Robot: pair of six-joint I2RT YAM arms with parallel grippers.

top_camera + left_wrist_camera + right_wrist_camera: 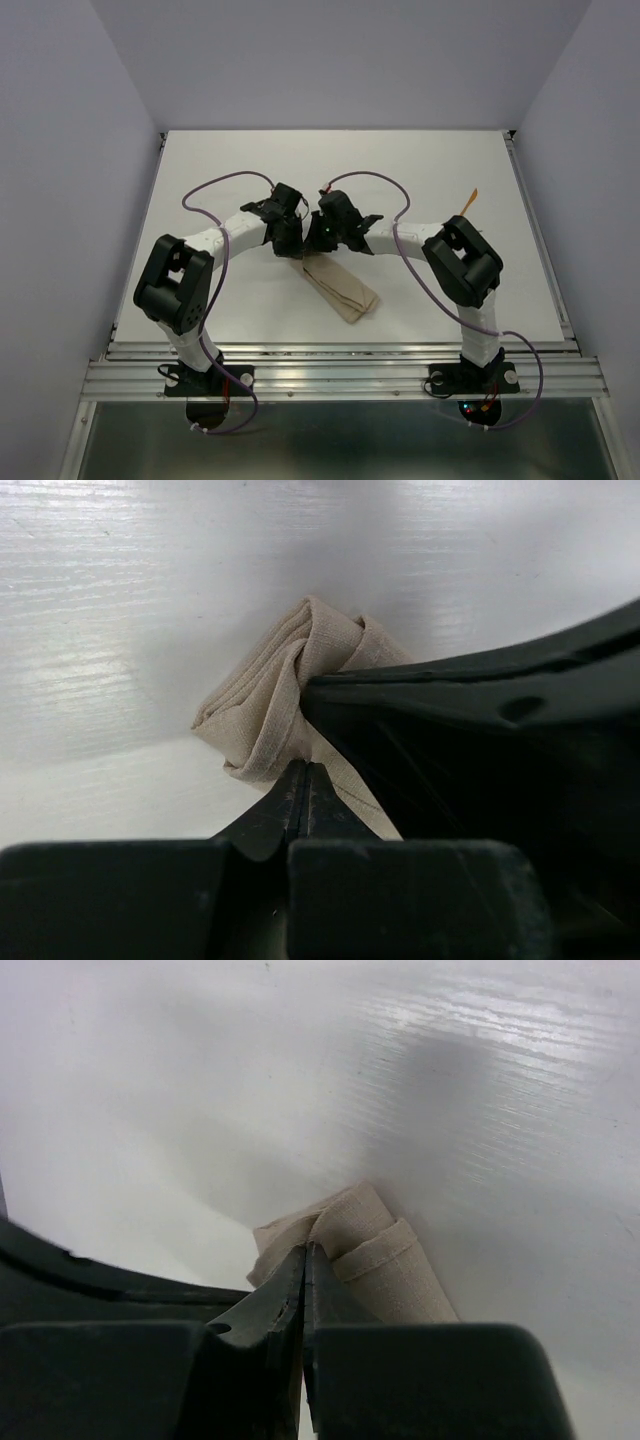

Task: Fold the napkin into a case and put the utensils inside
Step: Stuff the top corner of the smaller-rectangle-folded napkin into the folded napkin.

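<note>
Overhead, both end effectors (pixel 300 240) hide the napkin's (pixel 340 287) far end, each pinching it.

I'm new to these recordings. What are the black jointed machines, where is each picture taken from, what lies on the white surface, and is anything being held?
These are two robot arms bolted at the near edge of a white table. One picture looks down from above; the other two come from a camera on each wrist. A folded tan napkin lies mid-table. The left gripper and the right gripper are both shut, pinching the cloth at its far end. A thin orange utensil lies apart, near the right edge.
</note>
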